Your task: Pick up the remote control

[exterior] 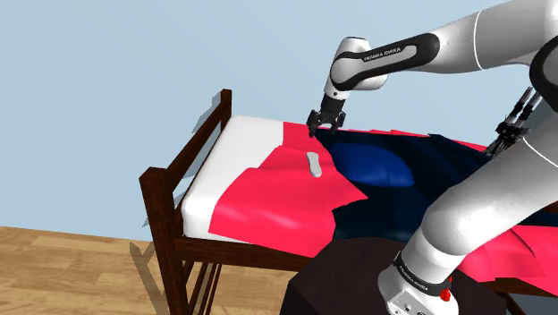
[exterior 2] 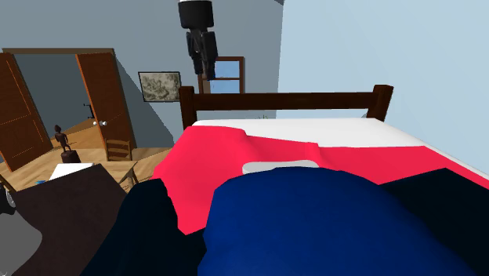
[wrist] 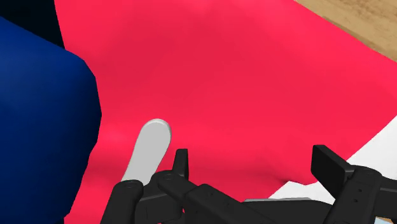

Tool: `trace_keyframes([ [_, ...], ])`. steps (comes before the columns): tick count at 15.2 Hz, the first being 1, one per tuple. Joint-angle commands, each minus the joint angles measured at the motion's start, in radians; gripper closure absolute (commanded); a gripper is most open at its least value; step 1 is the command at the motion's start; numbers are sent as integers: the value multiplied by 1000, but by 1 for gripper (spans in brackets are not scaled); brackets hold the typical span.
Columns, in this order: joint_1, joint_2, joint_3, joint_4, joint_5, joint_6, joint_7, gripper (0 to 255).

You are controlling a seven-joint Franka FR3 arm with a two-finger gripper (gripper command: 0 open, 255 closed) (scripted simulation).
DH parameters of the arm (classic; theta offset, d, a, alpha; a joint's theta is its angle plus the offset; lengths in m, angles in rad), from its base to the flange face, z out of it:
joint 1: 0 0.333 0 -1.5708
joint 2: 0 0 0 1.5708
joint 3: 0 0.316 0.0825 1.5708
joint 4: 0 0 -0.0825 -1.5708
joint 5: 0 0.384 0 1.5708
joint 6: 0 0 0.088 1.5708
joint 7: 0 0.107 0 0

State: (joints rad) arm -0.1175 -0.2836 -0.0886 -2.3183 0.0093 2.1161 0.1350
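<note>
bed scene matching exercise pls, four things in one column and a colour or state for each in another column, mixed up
Things:
1. remote control
2. blanket
3. gripper
4. bed frame

Colour or state:
A. dark brown
B. light grey, lying flat on the blanket
C. open, holding nothing, above the bed
D. red

Pairs: 1-B, 2-D, 3-C, 4-A

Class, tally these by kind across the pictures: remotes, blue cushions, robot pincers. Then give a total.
Remote: 1
Blue cushion: 1
Pincers: 2
Total: 4
</note>
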Motion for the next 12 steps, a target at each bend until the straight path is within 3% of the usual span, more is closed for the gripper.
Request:
trace_keyframes([
  [1, -11, 65, -11, 17, -1, 42, 11, 0],
  [12, -73, 447, -72, 206, 31, 192, 46, 0],
])
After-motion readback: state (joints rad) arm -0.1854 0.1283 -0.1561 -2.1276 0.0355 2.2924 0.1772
